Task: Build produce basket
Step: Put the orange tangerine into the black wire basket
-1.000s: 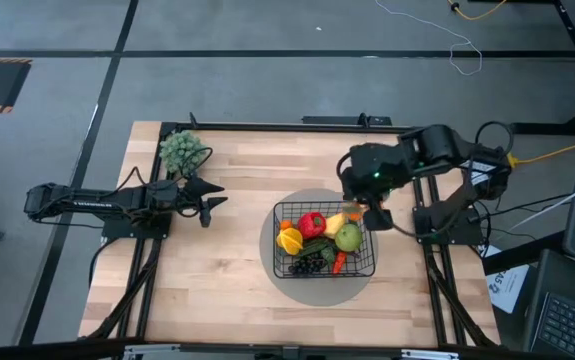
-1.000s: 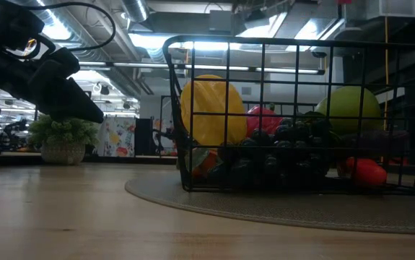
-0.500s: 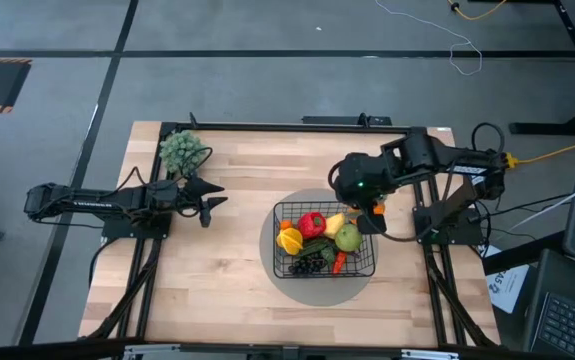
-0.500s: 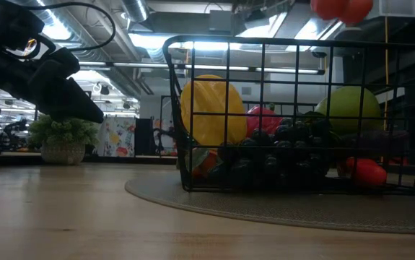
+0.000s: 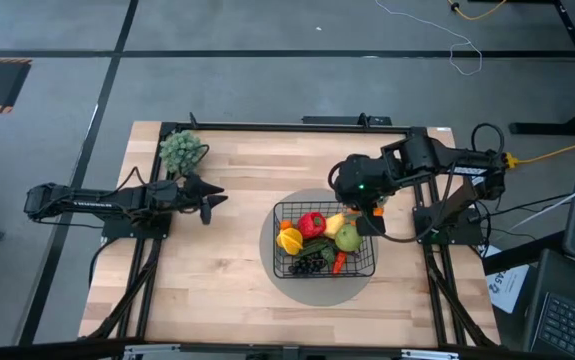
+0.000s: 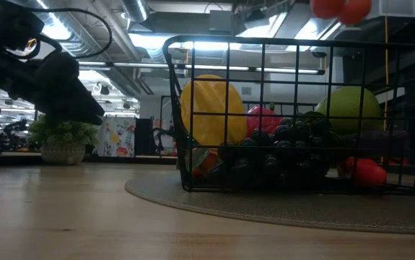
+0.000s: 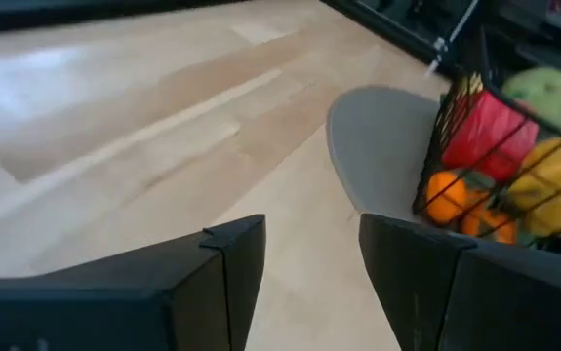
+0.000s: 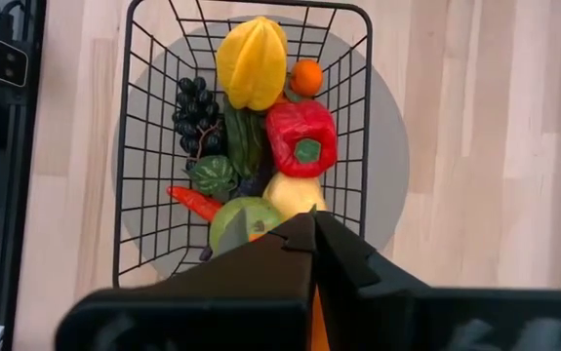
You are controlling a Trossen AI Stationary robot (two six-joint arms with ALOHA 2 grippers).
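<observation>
Light wood table [image 5: 227, 270], grey round mat [image 5: 272, 262] under the black basket [image 5: 366, 272]. Right gripper [image 5: 370, 207] hovers over basket's far edge, fingers pinched on something orange [image 6: 341, 8], likely produce. To do it well: centre over a gap, lower, then release so nothing bounces out. Basket holds red pepper [image 8: 301, 138], yellow starfruit [image 8: 252, 61], dark grapes [image 8: 195, 112], green fruit [image 8: 239, 222], carrot [image 8: 193, 202]. Left gripper [image 5: 207, 204] idle, jaws apart, well left.

The basket [image 5: 324, 243] sits on a disc [image 5: 267, 262] right of the table's [image 5: 217, 290] centre, the produce [image 5: 317, 240] piled inside it. The right gripper [image 5: 367, 207] hangs over the basket's far right corner. The left gripper [image 5: 210, 200] waits well to the left, near a plant [image 5: 181, 152] at the far left corner.
</observation>
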